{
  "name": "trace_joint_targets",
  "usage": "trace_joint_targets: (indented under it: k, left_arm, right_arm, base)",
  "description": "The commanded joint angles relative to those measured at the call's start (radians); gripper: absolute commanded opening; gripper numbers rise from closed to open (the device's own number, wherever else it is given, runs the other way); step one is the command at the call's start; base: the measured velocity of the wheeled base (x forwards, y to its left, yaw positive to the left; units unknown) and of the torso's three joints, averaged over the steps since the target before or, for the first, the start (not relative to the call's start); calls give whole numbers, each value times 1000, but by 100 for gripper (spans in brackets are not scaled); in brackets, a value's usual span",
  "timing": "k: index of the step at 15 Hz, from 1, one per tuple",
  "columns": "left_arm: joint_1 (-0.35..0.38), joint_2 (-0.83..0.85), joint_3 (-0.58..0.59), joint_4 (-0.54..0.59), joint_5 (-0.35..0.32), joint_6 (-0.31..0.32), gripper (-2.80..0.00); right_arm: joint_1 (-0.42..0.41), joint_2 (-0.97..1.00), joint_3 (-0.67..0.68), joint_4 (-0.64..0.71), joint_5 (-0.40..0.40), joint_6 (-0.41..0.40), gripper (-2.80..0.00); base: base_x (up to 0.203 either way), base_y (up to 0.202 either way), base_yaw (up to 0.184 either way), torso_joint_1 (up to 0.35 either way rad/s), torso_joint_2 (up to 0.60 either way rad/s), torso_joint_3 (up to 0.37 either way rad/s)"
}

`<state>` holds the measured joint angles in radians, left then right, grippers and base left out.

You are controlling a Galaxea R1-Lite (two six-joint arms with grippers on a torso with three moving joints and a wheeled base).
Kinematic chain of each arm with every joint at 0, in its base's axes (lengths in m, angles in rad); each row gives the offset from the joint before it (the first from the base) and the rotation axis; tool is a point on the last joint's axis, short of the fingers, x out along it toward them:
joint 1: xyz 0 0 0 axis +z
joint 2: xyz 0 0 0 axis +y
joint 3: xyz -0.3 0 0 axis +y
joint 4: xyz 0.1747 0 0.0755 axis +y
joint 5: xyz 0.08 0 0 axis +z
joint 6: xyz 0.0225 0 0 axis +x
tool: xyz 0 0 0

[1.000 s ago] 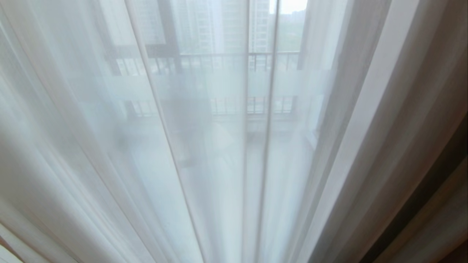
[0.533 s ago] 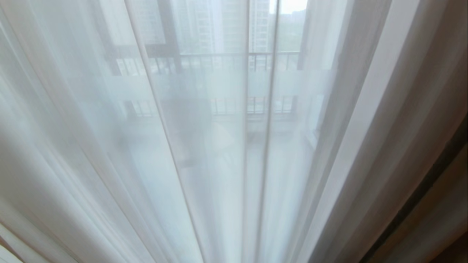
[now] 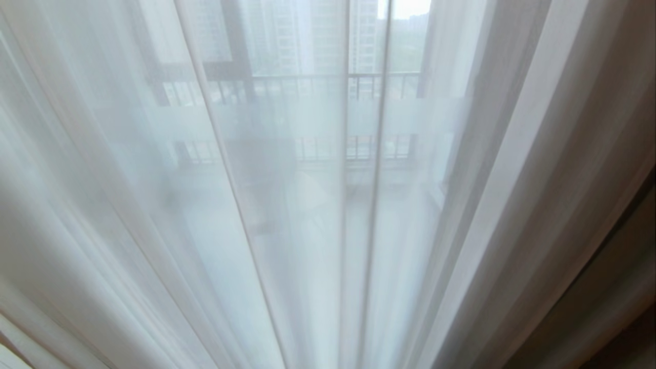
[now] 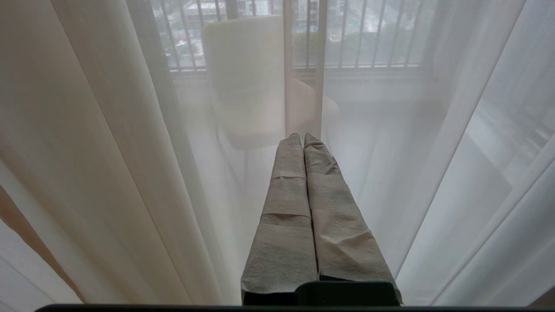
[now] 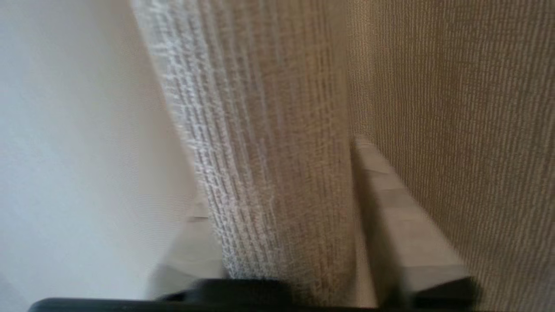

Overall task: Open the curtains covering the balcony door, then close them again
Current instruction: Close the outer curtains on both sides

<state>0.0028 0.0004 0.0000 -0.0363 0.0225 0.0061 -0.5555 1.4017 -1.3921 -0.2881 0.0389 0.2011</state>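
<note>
Sheer white curtain (image 3: 287, 215), beige-olive ribbed drape (image 5: 455, 130), dark railing bars (image 3: 359, 84)

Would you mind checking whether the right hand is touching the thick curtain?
Touching. The right wrist view shows a fold of the thick curtain between the right hand's fingers, lying against them.

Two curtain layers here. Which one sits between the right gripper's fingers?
The thick ribbed beige curtain, a fold between the right gripper fingers; the sheer white voile hangs beside them.
</note>
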Motion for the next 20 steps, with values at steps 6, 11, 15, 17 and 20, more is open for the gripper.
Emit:
trace_joint_targets:
  k: [6,11,15,17,20]
  left_arm:
    - [2,0,0,0,1,0,-280]
    - [2,0,0,0,1,0,-280]
    - [2,0,0,0,1,0,-280]
    - [0,0,0,0,1,0,-280]
    - [0,0,0,0,1,0,-280]
  right_arm:
    - [14,-63,27,9,1,3,-280]
    - [78,-156,70,15,1,3,-280]
    - [196,-234,89,15,-1,-6,-280]
    - [233,-250,90,12,-2,-12,-280]
    - [268,-265,104,12,-1,-46,-280]
  base:
    - [0,0,0,0,0,0]
    - [0,0,0,0,0,0]
    - [0,0,0,0,0,0]
    - [0,0,0,0,0,0]
    - [0,0,0,0,0,0]
